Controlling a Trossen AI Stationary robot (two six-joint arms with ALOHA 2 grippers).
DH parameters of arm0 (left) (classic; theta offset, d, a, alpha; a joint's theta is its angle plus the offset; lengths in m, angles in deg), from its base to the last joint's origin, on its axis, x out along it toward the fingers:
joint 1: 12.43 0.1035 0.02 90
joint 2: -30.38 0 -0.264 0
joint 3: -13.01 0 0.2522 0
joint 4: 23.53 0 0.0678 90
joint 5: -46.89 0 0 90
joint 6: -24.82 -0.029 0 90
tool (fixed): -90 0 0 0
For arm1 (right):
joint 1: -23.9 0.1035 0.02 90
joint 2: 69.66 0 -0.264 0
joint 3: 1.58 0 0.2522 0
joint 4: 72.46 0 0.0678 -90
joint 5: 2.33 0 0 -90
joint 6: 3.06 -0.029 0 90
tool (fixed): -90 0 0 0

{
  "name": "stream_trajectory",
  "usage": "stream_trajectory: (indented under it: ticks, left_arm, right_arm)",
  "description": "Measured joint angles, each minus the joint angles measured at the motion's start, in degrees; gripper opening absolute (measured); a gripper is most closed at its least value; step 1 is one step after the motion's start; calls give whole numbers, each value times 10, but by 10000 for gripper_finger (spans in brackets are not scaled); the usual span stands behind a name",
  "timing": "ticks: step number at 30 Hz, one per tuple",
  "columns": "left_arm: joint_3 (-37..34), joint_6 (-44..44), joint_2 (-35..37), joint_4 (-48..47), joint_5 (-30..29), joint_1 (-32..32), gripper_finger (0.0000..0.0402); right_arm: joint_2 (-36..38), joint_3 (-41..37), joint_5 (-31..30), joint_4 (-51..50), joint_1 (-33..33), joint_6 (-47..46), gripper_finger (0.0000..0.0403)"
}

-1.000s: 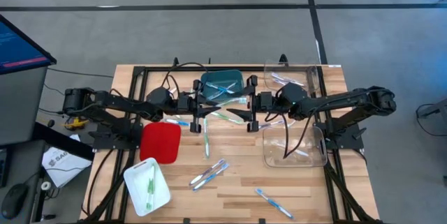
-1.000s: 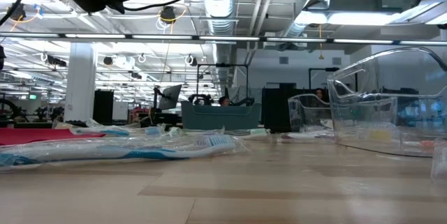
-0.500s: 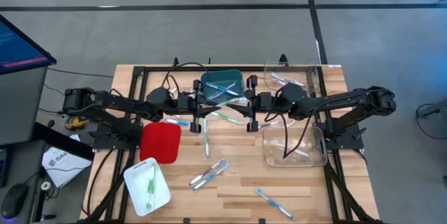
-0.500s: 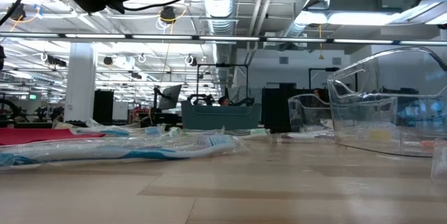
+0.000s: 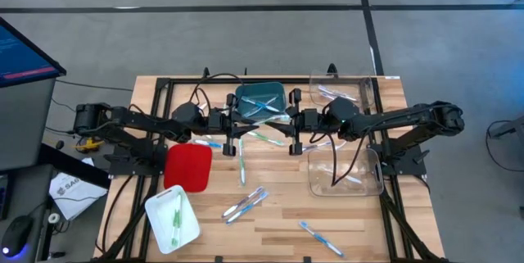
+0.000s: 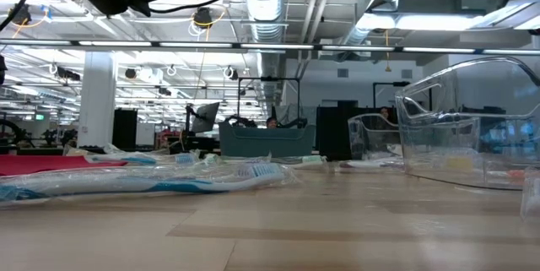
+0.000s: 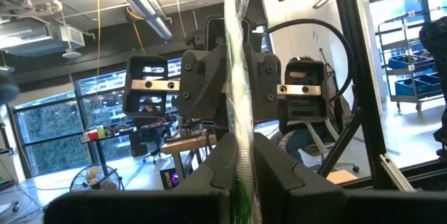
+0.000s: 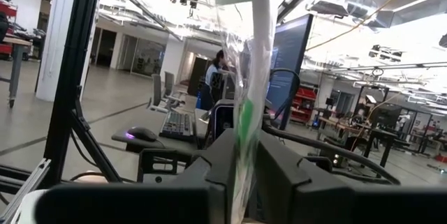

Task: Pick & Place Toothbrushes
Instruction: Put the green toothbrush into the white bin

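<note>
Both my jaws pinch one wrapped green toothbrush [image 7: 237,77] between them above the bench's [image 5: 360,222] middle, just near of the teal bin [image 5: 260,99]; handover step, I judge: next, one side lets go.

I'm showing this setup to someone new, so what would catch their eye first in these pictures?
Probably the two arms meeting nose to nose over the table's middle, just in front of the teal bin, the left hand and right hand both shut on one wrapped green toothbrush. Next, the bright red tray at the left, and the wrapped toothbrushes scattered nearer the front.
</note>
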Motion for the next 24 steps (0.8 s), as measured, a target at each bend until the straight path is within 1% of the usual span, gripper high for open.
stream_trajectory:
  ticks: [8,13,15,19,24]
  left_arm:
    - [0,0,0,0,2,0,17]
    - [0,0,0,-1,2,0,18]
    - [0,-1,0,-3,2,0,31]
    - [0,-1,0,-2,0,0,68]
    - [0,-1,0,0,-4,0,88]
  right_arm:
    - [0,0,0,-2,0,5,11]
    - [0,0,0,-4,0,6,7]
    - [0,0,0,-7,0,6,9]
    - [0,0,0,-11,0,6,9]
    - [0,0,-1,-11,-1,6,5]
